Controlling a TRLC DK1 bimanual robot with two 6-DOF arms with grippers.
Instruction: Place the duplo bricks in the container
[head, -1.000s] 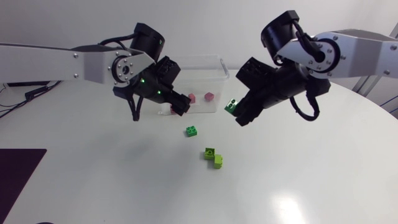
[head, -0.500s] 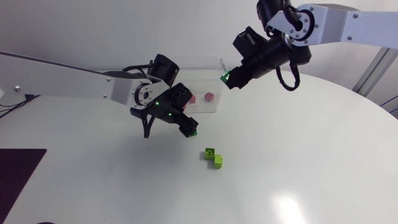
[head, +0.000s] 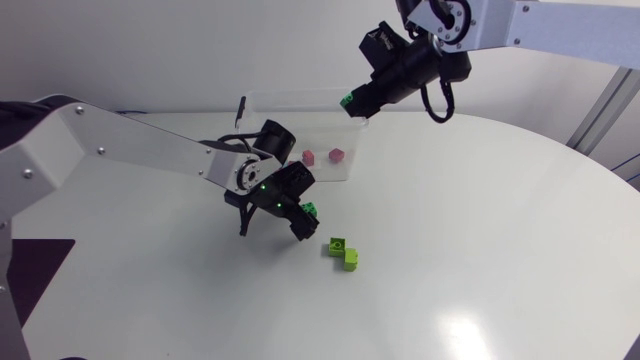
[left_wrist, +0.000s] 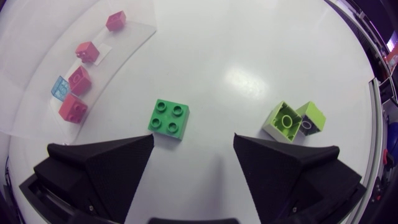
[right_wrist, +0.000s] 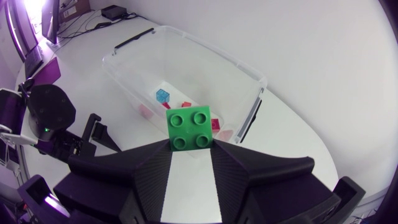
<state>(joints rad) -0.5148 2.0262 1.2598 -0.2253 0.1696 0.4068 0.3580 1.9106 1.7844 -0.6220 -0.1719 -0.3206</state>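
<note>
**Right gripper (right_wrist: 189, 152) over the container (right_wrist: 249, 74), three bricks left out**

It is clamped on a green brick (right_wrist: 189, 127) above the container's rim. The container stands by the table's (head: 500, 250) far edge and holds several pink bricks (left_wrist: 78, 81) and a blue one (left_wrist: 60, 88). Left gripper (left_wrist: 193, 146), wide open and empty, hangs over a second green brick (left_wrist: 170, 119), with two lime bricks (left_wrist: 298, 120) touching just beyond. Roughly halfway, I judge. No readable print shows
</note>
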